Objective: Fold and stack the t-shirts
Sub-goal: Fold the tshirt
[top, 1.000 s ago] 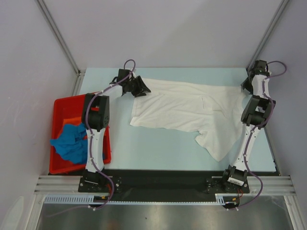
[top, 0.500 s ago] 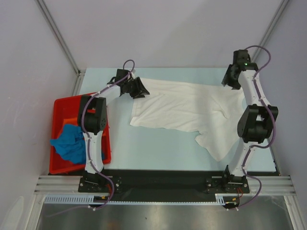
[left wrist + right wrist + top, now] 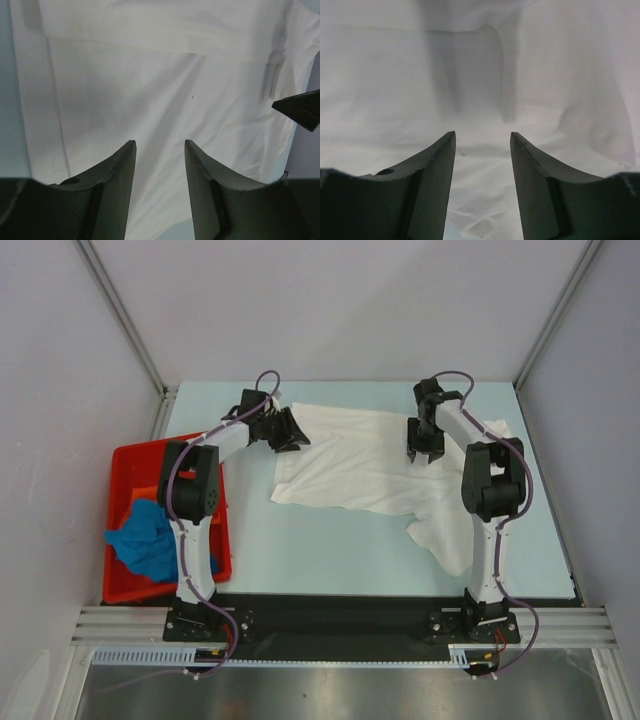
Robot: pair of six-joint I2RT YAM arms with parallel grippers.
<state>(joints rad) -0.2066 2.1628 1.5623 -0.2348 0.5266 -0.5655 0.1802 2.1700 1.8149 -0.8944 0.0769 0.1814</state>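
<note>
Here, the red bin point(image 3: 122, 454) holds a blue t-shirt point(image 3: 146, 540).

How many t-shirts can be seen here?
3: the white t-shirt partly folded on the table, the blue t-shirt and the orange t-shirt in the red bin; more may be hidden beneath.

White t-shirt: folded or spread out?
Partly folded: the white t-shirt lies on the table with its far side folded over onto the body and its near side still spread out.
</note>
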